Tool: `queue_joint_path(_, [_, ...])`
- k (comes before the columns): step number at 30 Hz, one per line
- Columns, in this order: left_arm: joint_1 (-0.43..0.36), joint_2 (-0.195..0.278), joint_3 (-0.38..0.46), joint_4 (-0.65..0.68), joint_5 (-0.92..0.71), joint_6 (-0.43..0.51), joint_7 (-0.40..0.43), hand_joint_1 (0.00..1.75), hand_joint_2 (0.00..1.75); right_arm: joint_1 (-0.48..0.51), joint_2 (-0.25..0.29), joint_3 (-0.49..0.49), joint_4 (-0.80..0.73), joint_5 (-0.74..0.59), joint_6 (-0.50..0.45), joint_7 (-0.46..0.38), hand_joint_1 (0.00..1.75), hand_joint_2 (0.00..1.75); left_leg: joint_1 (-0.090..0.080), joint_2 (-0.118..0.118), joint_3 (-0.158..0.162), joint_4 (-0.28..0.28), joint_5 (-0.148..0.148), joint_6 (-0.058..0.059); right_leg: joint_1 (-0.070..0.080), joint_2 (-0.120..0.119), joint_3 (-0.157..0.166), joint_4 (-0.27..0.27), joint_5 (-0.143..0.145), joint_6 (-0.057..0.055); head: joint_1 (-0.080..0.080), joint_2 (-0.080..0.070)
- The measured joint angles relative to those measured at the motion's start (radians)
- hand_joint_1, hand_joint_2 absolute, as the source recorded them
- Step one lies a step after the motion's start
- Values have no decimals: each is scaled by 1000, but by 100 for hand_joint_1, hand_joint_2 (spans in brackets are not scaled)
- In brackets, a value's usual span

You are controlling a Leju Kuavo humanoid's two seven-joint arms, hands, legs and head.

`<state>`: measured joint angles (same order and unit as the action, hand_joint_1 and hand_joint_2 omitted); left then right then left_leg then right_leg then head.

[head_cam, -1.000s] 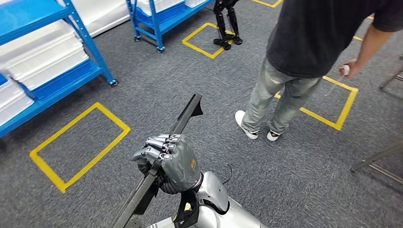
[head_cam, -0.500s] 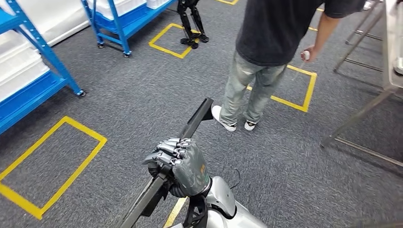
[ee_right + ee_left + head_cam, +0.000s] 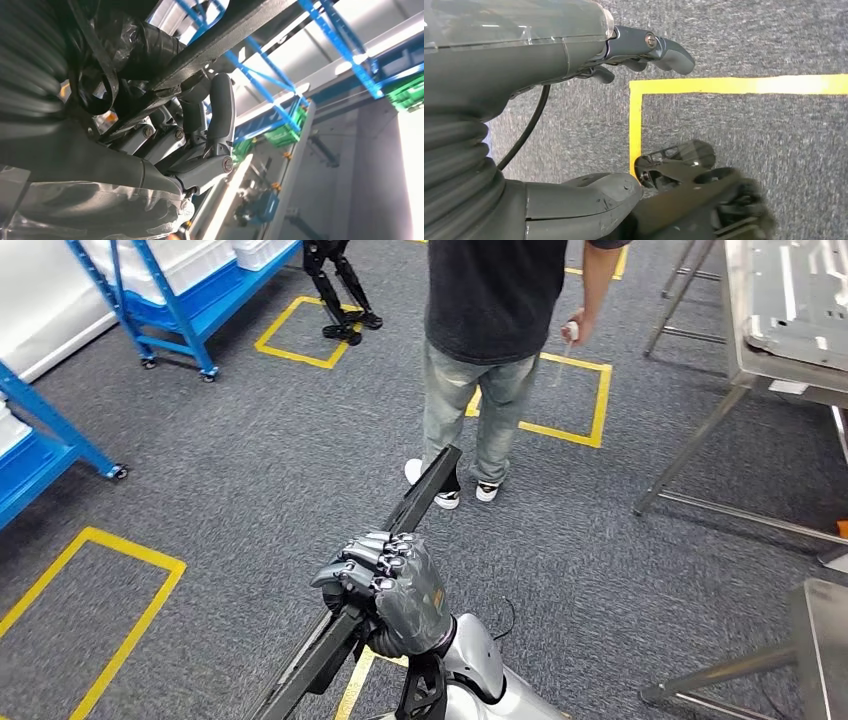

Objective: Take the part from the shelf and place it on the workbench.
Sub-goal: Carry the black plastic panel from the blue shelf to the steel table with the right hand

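The part is a long dark metal bar slanting up and away from my body in the head view. My right hand grips it around the middle, fingers wrapped over the top. In the right wrist view the same bar lies across the curled fingers. My left hand hangs above the grey carpet with its fingers apart and holds nothing. The steel workbench stands at the far right, with a flat grey panel lying on it.
A person in a dark shirt and jeans stands straight ahead, just beyond the bar's tip. Blue shelves line the left side. Another robot's black legs stand at the back. A second steel table is near right. Yellow tape squares mark the carpet.
The camera has turned right: shelves and person slid left in the picture and the workbench came into view. My right hand keeps the same hold on the bar.
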<state>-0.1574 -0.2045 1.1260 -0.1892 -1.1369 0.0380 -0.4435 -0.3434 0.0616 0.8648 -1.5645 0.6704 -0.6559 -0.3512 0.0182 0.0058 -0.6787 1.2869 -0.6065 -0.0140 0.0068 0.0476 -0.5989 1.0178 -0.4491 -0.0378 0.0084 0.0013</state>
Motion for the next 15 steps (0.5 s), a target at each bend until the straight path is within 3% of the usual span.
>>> queue_joint_path(2, [1, 1, 1, 0, 3, 2, 1, 0, 175, 2, -1, -1, -7, 3, -5, -3, 175, 175, 2, -17, 47, -117, 76, 3, -2, 27, 0, 10, -6, 4, 0, 0])
queue_joint_path(3, [1, 1, 2, 0, 4, 3, 1, 0, 175, 2, -1, -2, -12, 4, -8, -4, 175, 175, 4, -38, 74, -182, 103, 6, -2, 39, -2, 16, -8, 7, 0, 0])
queue_joint_path(5, [0, 3, 3, 0, 6, 5, 2, 0, 175, 4, -1, -4, -20, 6, -13, -5, 175, 175, 3, -68, 105, -247, 118, 13, -5, 60, -10, 23, -9, 18, 0, 0])
queue_joint_path(7, [-1, 4, 3, 0, 7, 7, 3, 0, 175, 8, -2, -6, -27, 6, -15, -5, 175, 175, 1, -62, 109, -255, 117, 23, -8, 78, -17, 21, -4, 30, 0, 0])
queue_joint_path(8, [-2, 4, 3, 0, 7, 8, 4, 0, 175, 10, -4, -8, -31, 7, -16, -5, 175, 175, 1, -51, 112, -261, 121, 30, -8, 73, -17, 21, -5, 35, 0, 0])
queue_joint_path(10, [-3, 5, 4, 0, 7, 10, 4, 0, 175, 12, -7, -10, -37, 9, -19, -6, 175, 175, 4, -28, 118, -276, 129, 45, -5, 29, -36, 62, -34, 44, 1, 0])
queue_joint_path(12, [-2, 5, 4, 0, 6, 11, 5, 0, 175, 13, -9, -12, -42, 17, -21, -6, 175, 175, 1, -4, 121, -281, 131, 52, -7, -21, -89, 171, -92, 51, 2, 0])
queue_joint_path(14, [-1, 6, 4, 0, 5, 13, 7, 0, 175, 16, -13, -15, -45, 28, -23, -5, 175, 175, -1, 23, 120, -280, 129, 54, -14, -35, -139, 267, -123, 56, 2, 0])
queue_joint_path(15, [-1, 7, 4, 0, 4, 13, 8, 0, 175, 18, -15, -16, -47, 34, -24, -5, 175, 175, -1, 35, 121, -280, 128, 53, -17, -39, -142, 271, -113, 58, 2, 0])
